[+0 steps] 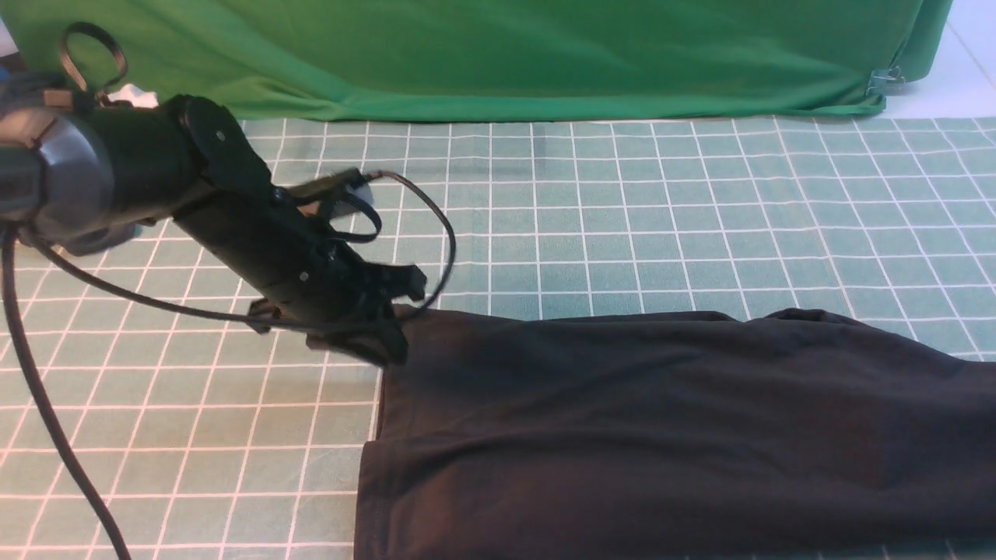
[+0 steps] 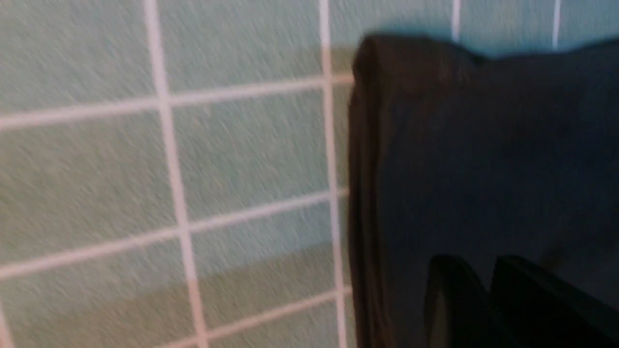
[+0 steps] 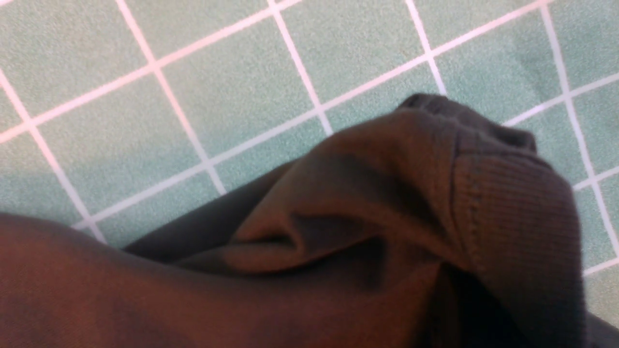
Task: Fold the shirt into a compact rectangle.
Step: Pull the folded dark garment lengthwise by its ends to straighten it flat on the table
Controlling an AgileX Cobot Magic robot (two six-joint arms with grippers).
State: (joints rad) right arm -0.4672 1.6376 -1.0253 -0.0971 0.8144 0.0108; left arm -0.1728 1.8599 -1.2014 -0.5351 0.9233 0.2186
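Lying nearest to me is the broad lower part of the shirt [image 1: 622,482]; its long axis goes from left to right across the counter [image 1: 194,467], and its right end passes out of the front view. At that side, my right gripper [image 3: 449,273] is pressed together on the shirt, I judge, where the creases meet beside the ribbed cuff [image 3: 524,208]. Farther from me, my left gripper [image 2: 481,266] is at the far left corner, with its tips a little spread and no cloth seen pinched between them. Whether they touch the shirt, I cannot tell. From this gripper, the shirt lies to the right and toward me, so for the left edge my left arm is the nearer one. The next move, I think, needs a grip at this corner.
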